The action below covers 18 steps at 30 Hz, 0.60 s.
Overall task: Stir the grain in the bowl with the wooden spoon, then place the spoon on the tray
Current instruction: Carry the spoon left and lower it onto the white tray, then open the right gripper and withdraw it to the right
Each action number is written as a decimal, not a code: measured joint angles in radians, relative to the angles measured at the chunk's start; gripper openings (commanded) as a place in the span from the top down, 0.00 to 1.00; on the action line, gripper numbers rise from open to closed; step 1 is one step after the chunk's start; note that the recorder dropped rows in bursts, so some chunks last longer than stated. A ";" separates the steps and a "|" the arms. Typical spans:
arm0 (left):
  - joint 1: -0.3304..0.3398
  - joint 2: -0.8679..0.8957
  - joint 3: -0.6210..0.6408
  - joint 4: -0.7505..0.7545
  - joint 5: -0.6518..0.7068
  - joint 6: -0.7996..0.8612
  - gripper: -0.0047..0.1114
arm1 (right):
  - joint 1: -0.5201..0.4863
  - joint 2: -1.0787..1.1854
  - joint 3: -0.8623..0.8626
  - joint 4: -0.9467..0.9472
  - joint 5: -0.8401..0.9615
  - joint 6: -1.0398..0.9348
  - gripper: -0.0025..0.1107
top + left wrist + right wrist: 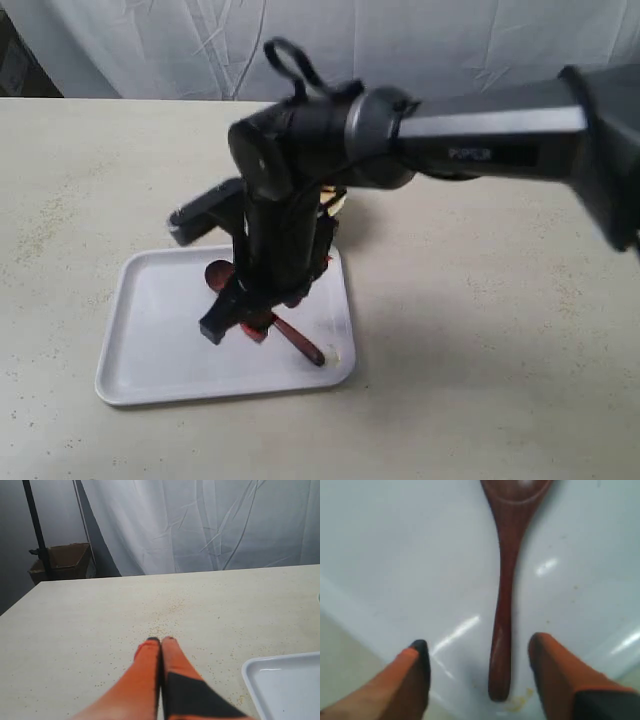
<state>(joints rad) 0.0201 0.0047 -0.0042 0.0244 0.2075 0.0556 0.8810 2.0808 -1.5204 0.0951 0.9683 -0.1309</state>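
Nearest me, toward the near edge of the pale speckled surface (480, 330) and left of its middle, sits the large flat white rectangular tray (130, 380). The slim dark reddish-brown wooden spoon (300, 340) lies flat on it, slanting, with its handle end close to the rim at the tray's near right corner and its oval end further in. A small yellowish smear (520, 702) sits beside the handle tip.

The right tool (480, 647) hangs low over the handle with its orange fingers (417, 662) apart, one on each side, neither touching the wood as far as I can tell.

My worry is the lift-off. If I pull away at a slant, a finger could catch the handle and flick the spoon over the low rim onto the surface, undoing the placement.

The left tool (161, 641) is pressed together and empty, well above the bare surface just outside a tray corner, near a scatter of spilled grains (170, 607). Lowering it carelessly could shove the tray.

Further back, the right arm hides the bowl and grain from me, so a blind retreat could clip the bowl.
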 measured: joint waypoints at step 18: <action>0.000 0.000 0.000 0.000 0.000 0.000 0.96 | 0.105 -1.368 1.488 0.058 -1.178 0.033 0.95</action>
<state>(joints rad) 0.0201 0.0047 -0.0042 0.0244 0.2075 0.0556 0.9862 0.7124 -0.0329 0.1531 -0.2093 -0.0979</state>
